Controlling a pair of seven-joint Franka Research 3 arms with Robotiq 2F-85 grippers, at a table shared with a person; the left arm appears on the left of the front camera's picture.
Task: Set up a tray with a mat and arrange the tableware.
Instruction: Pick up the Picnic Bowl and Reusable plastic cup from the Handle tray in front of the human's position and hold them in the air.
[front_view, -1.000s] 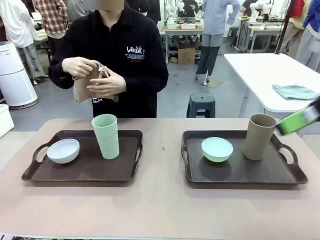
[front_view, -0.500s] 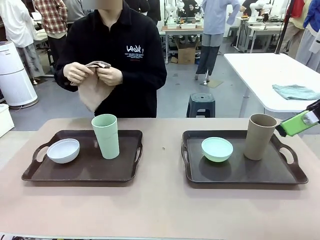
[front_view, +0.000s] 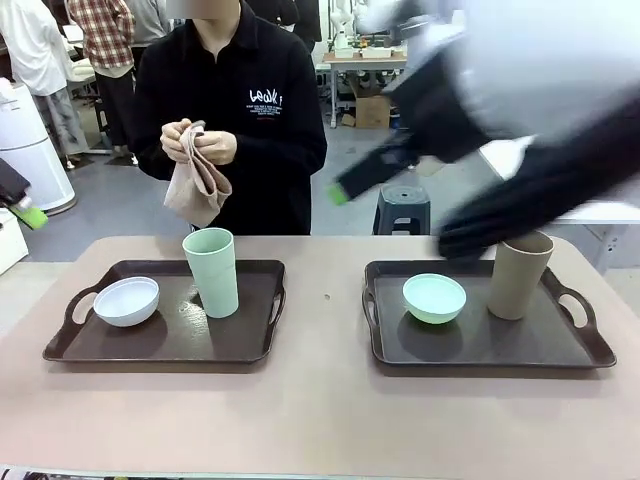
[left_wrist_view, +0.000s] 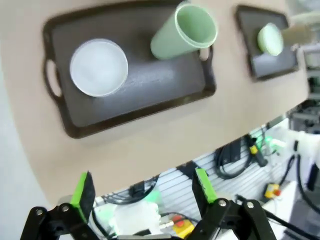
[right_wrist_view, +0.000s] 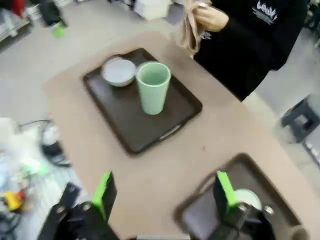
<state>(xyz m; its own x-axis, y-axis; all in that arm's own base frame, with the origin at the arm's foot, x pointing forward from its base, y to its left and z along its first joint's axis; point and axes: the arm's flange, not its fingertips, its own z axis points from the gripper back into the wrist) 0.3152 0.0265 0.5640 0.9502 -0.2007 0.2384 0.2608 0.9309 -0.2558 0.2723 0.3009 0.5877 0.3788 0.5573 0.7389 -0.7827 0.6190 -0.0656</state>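
I see the white bowl (front_view: 126, 301) at the left end of the left tray (front_view: 150, 350), with the mint cup (front_view: 211, 272) upright near the tray's far edge. On the right tray (front_view: 480, 355) the mint bowl (front_view: 434, 298) sits left of middle and the tan cup (front_view: 519, 274) stands by the far right corner. The person holds a folded tan cloth (front_view: 197, 185) (both hands on it). My left gripper (left_wrist_view: 143, 186) and right gripper (right_wrist_view: 165, 192) hang clear of the table (front_view: 320, 420), jaws wide, holding nothing.

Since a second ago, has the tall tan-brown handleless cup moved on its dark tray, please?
No; the cup stays at the tray's far right corner.
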